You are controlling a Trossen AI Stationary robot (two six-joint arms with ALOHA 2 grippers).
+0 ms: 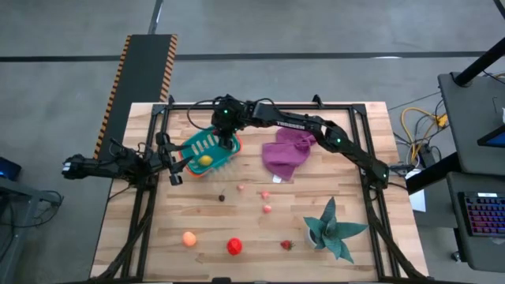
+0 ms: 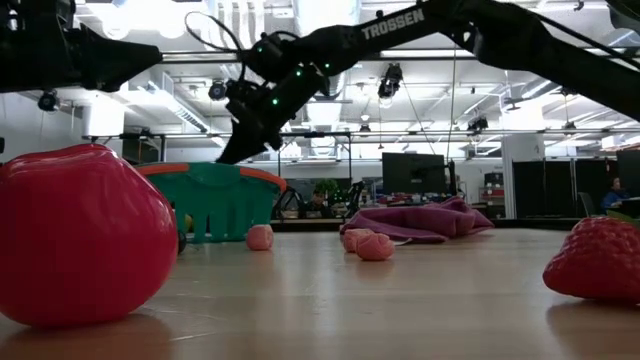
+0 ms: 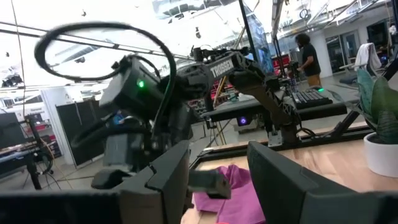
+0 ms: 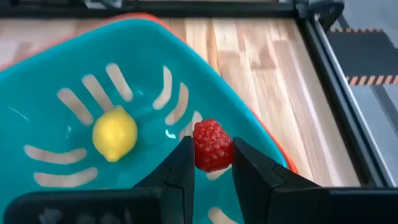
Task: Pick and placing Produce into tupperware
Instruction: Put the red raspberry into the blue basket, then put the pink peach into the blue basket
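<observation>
Up over the teal basket (image 1: 207,147) hangs the right tool (image 4: 211,169), and its two fingers pinch a small red bumpy berry (image 4: 212,144). From above, the arm hides the berry, so only the right wrist view shows it, held over the inside of the basket near one slotted wall. A yellow lemon (image 4: 114,134) lies on the basket floor, apart from the berry.

The left tool (image 1: 175,168) sits at the left edge of the table (image 1: 260,229), just beside the basket's near corner. Its fingers (image 3: 283,177) stand a little apart with nothing between them.

More toy food lies out on the table: an orange ball (image 1: 189,238), a red ball (image 1: 234,246), a strawberry (image 1: 286,244), three pink bits (image 1: 266,195) and a tiny dark bit (image 1: 222,198) too small to make out. In the low view the red ball fills the left corner, is cut off by the edge, and hides part of the basket.

A purple cloth (image 1: 286,152) lies bunched right of the basket, partly under the right arm. A green leafy plant (image 1: 333,230) stands near the front right.
</observation>
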